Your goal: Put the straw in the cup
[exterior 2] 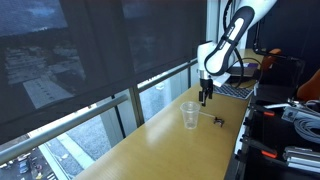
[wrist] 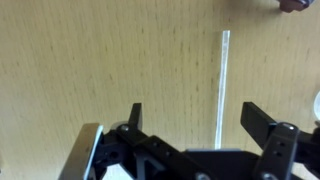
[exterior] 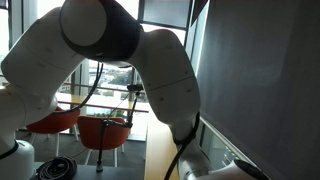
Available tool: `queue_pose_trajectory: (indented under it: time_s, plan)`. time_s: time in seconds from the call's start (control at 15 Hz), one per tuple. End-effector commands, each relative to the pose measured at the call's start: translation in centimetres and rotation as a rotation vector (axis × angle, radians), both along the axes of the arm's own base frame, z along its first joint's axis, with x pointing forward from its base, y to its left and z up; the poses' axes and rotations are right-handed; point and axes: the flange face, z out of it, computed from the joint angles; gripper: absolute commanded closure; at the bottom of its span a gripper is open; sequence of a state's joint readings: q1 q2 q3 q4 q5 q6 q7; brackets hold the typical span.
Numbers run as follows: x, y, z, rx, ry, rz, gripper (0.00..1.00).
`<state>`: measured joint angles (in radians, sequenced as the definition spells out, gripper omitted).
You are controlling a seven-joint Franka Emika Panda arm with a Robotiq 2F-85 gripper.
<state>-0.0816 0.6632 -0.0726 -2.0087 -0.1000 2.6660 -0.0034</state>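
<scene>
1. Clear thin plastic straw lies flat on the pale wooden bench.
2. Black gripper hangs above it, jaws wide apart, holding nothing.
3. Transparent plastic cup stands upright on the bench, near the gripper.

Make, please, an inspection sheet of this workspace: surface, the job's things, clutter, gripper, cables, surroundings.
Surface: long wooden counter that runs along the window.
Job's things: clear cup upright on the counter, nothing seen in it; clear straw lying flat on the wood, not held.
Clutter: small dark thing on the counter near the cup; too small to identify.
Gripper: gripper open and empty, above the straw.
Cables: cables heaped on the equipment beside the counter.
Surroundings: window with dark shades; orange chairs in front of the glass.
</scene>
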Motion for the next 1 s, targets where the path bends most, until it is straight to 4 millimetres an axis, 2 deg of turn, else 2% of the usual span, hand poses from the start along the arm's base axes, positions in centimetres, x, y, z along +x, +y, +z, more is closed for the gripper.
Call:
queue_pose_trajectory:
  time_s: [0.0,0.2,0.6,0.67,0.73,0.87,0.93]
  plan:
    - [1.0,-0.7,-2.7,0.032,-0.061,0.04,0.0]
    - [1.3,-0.3,-4.4,0.061,-0.078,0.058,0.0]
    - [1.7,2.1,-5.9,0.1,-0.093,0.094,0.0]
    - [1.8,2.2,-6.2,0.099,-0.094,0.096,0.04]
    - [1.9,2.2,-6.3,0.098,-0.094,0.097,0.28]
    - [1.9,1.9,-6.4,0.093,-0.092,0.092,0.32]
    - [2.0,1.8,-6.5,0.092,-0.093,0.093,0.38]
